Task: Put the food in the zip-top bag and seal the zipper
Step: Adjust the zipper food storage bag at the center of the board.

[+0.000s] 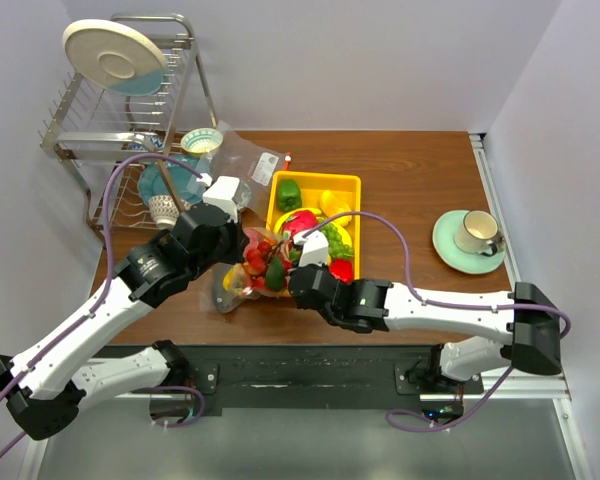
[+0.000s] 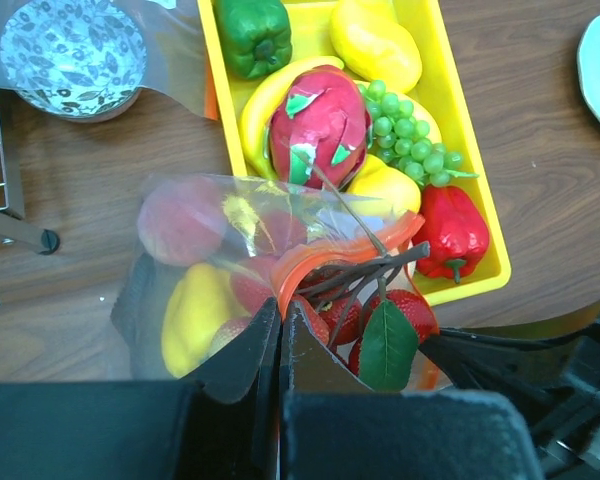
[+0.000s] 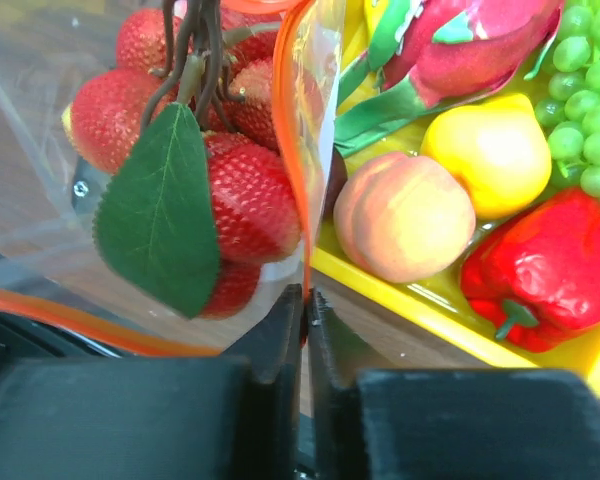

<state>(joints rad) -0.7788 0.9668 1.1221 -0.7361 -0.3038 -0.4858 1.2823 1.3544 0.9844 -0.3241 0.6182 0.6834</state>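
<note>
Zip-top bag (image 1: 248,272) is held just beside the near-left corner of the yellow tray (image 1: 320,176), above or on the tabletop (image 1: 410,180). Its zipper (image 2: 352,248) is pinched by the left gripper (image 2: 280,335) and right gripper (image 3: 307,305), each with fingers pressed together on the orange strip. The red berry cluster (image 3: 235,190) pokes stems and a leaf through the mouth, which could jam the zipper. With the dragon fruit (image 2: 318,115), grapes (image 2: 410,140) and red pepper (image 2: 452,232) in the tray, the crowded bag's thin film might slip from a pinch.

Bright even light; soft shadows; wrist views blurred near lens.
</note>
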